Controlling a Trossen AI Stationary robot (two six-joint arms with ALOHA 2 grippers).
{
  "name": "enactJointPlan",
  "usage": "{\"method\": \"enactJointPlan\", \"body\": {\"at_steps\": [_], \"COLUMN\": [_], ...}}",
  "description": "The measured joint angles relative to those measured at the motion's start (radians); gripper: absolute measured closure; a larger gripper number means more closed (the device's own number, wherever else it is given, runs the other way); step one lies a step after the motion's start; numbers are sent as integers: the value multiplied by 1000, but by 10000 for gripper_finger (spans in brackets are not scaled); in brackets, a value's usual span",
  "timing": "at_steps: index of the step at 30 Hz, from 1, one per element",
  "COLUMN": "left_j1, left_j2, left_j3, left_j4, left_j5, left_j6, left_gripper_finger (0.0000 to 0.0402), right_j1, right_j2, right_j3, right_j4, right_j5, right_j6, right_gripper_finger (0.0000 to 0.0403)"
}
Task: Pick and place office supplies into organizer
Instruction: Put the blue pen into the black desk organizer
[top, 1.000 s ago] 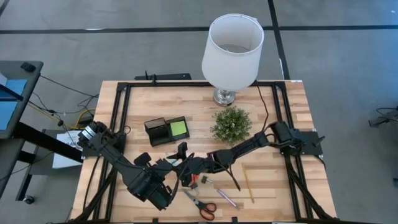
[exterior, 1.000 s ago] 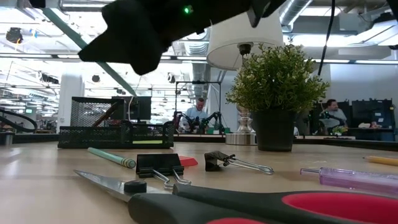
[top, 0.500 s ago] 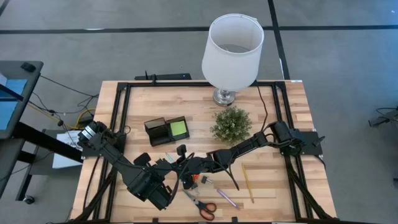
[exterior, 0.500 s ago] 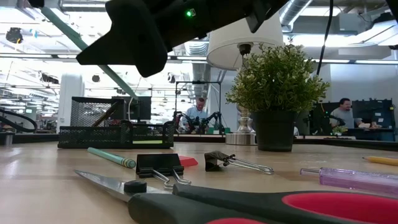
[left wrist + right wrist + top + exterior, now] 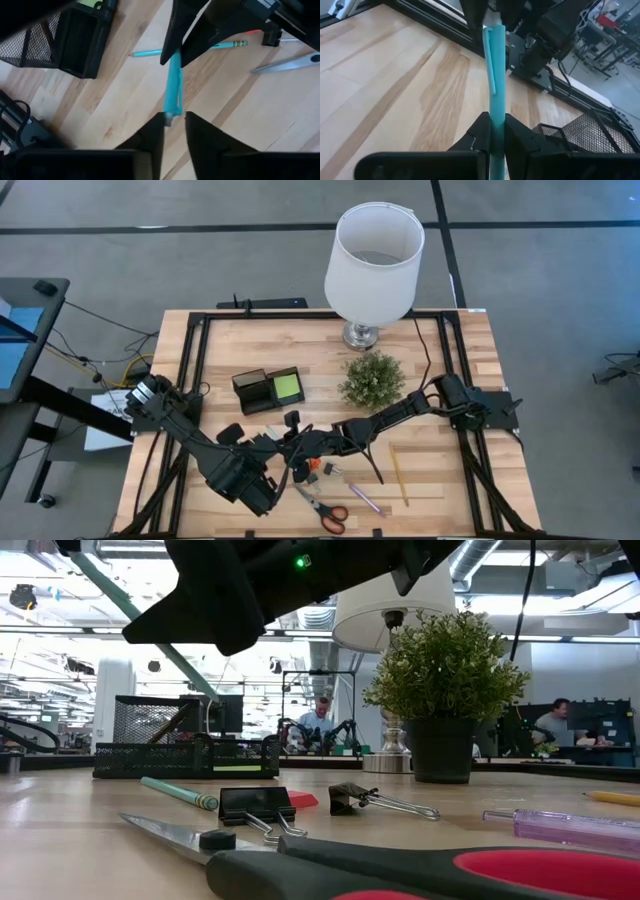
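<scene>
A teal pen (image 5: 173, 85) hangs in the air between my two grippers, above the table's near middle. My right gripper (image 5: 497, 131) is shut on one end of it. My left gripper (image 5: 174, 125) points steeply down with its fingers on either side of the pen's other end (image 5: 170, 118). A gap shows beside one of those fingers, and I cannot tell whether the other touches. The black mesh organizer (image 5: 268, 390) stands farther back with a lime-green sticky-note pad (image 5: 288, 387) in its low tray. Red-handled scissors (image 5: 322, 505), clips (image 5: 318, 470), a pink pen (image 5: 365, 500) and a yellow pencil (image 5: 398, 475) lie on the table. My right gripper pinches the teal pen between its two fingers at the barrel (image 5: 496, 117) near one end. The fingers come from the table's right, slanting a little downward. The pen sticks out forward in line with them, clear of the table, and its other end reaches between my left gripper's fingers.
A teal pencil (image 5: 200, 48) lies on the wood under the grippers. A small potted plant (image 5: 372, 378) and a white-shaded lamp (image 5: 373, 255) stand behind the work area. Black frame rails (image 5: 195, 370) run along the table's sides.
Both arms have stayed over the same spot. My right gripper has rolled slightly about its own line. The teal pen remains in the air between the two grippers.
</scene>
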Motion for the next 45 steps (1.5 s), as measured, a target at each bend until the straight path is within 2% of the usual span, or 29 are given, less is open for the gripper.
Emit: {"method": "enactJointPlan", "body": {"at_steps": [4,8,15,19,22,25,28,32,37,39,45], "left_j1": [6,21,29,22,5,-8,-12,-25,-39,-41,-41], "left_j2": [2,-1,-86,-180,-262,-342,-412,-490,-539,-548,-547], "left_j3": [0,-1,-1,-1,-1,-1,-1,-1,-1,-1,-11], "left_j4": [0,0,0,-2,-1,-2,-2,-2,-2,-2,-2], "left_j5": [-10,-85,-372,-465,-524,-593,-604,-687,-832,-845,-815], "left_j6": [-4,-49,33,80,164,224,274,342,406,422,457], "left_gripper_finger": [277,261,291,315,332,344,352,356,356,356,357], "right_j1": [-5,-24,-107,-146,-179,-226,-278,-341,-378,-382,-384], "right_j2": [-1,-1,-3,-3,-6,-14,-14,20,179,246,432], "right_j3": [0,0,0,0,0,0,6,107,306,388,572], "right_j4": [2,12,28,43,175,399,587,546,477,436,367], "right_j5": [1,4,-7,-12,-37,-142,-216,-275,-297,-297,-200], "right_j6": [15,85,245,271,277,312,369,378,414,432,412], "right_gripper_finger": [380,380,380,380,380,380,378,378,378,378,378]}}
